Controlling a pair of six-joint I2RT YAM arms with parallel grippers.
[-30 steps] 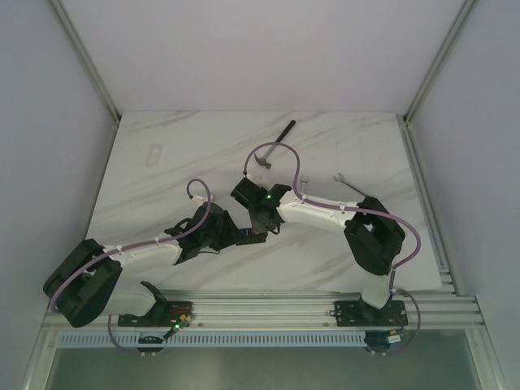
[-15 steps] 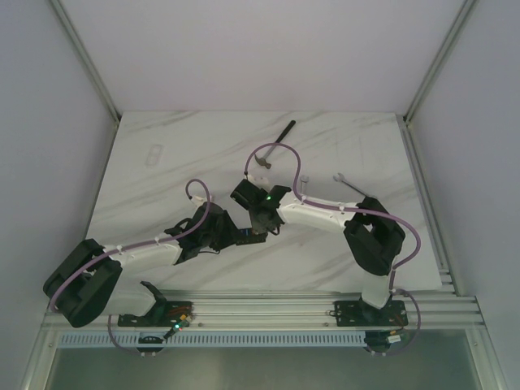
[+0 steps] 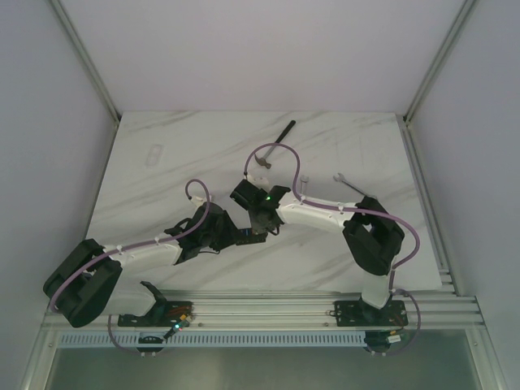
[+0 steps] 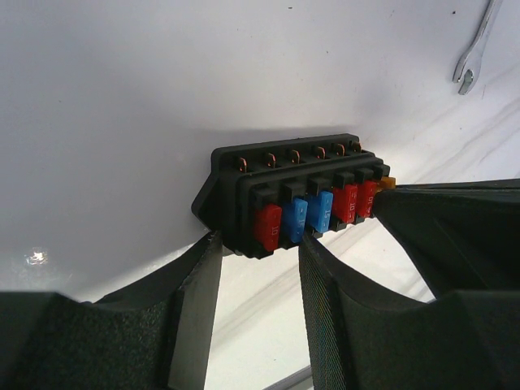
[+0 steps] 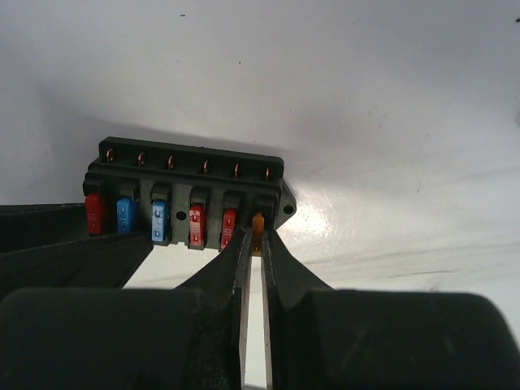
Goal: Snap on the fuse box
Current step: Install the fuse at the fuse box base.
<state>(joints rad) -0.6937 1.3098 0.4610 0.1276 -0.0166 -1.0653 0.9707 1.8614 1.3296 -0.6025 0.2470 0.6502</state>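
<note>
The fuse box (image 4: 292,191) is a small black box with red and blue fuses in a row, resting on the white table. My left gripper (image 4: 257,237) is shut on its end by the first red fuse, one finger (image 4: 199,268) on each side. My right gripper (image 5: 258,233) is shut on a small orange fuse (image 5: 258,221) at the last slot of the fuse box (image 5: 187,199), at the opposite end. In the top view both grippers meet at mid-table, left gripper (image 3: 234,232) and right gripper (image 3: 258,227), and they hide most of the box.
A hammer (image 3: 272,146) lies at the back of the marble table (image 3: 162,195). A wrench (image 3: 349,185) lies to the right, near the right arm; the same or a like wrench (image 4: 478,45) shows in the left wrist view. A clear small item (image 3: 154,154) lies far left.
</note>
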